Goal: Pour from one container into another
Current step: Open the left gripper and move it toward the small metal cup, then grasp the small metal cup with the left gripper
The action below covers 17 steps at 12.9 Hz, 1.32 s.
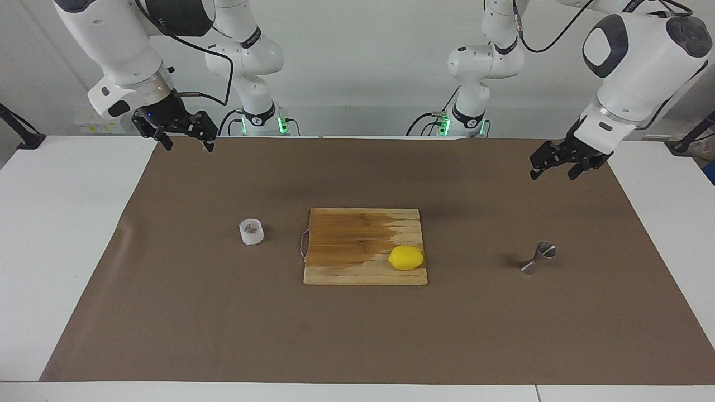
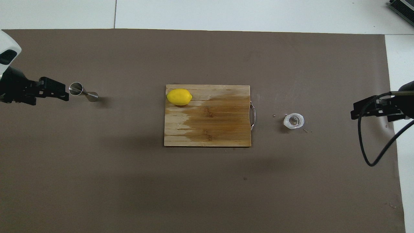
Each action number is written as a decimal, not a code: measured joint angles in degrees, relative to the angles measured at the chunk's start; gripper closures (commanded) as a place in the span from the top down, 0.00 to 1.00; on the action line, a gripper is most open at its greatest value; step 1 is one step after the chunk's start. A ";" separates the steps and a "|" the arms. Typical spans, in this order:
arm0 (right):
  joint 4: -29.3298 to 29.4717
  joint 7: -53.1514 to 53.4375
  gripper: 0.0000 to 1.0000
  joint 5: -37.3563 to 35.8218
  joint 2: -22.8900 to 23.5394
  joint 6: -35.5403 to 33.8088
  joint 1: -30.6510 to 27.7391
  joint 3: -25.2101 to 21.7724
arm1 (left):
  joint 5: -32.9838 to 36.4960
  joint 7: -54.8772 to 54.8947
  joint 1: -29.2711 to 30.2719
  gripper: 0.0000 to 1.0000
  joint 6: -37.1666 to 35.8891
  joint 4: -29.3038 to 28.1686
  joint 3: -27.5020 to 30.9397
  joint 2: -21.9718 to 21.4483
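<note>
The whitish plastic cup (image 1: 251,231) stands on the brown mat toward the right arm's end; it also shows in the overhead view (image 2: 293,120). The steel jigger (image 1: 538,258) stands on the mat toward the left arm's end, also in the overhead view (image 2: 82,92). My right gripper (image 1: 187,143) hangs open and empty, raised over the mat's side edge, apart from the cup; it shows in the overhead view (image 2: 355,111). My left gripper (image 1: 554,171) hangs open and empty, raised over the mat, apart from the jigger; it shows in the overhead view (image 2: 64,93).
A wooden cutting board (image 1: 346,245) with a metal handle lies at the mat's middle, between the cup and the jigger. A yellow lemon (image 1: 406,257) lies on the board's corner toward the jigger. The brown mat (image 1: 357,335) covers most of the white table.
</note>
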 measured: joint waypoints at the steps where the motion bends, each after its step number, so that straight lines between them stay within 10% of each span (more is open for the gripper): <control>1: 0.00 0.00 1.00 0.00 0.00 0.00 0.00 0.00 | -1.91 -2.29 0.95 1.00 -0.05 2.67 0.06 2.74; 12: 0.00 0.00 1.00 0.00 0.00 0.00 0.00 0.00 | -18.71 -42.26 13.94 1.00 1.61 16.97 0.74 24.67; 17: 0.00 0.00 1.00 0.00 0.00 0.00 0.00 0.00 | -25.78 -51.67 18.32 1.00 9.16 13.01 0.71 28.21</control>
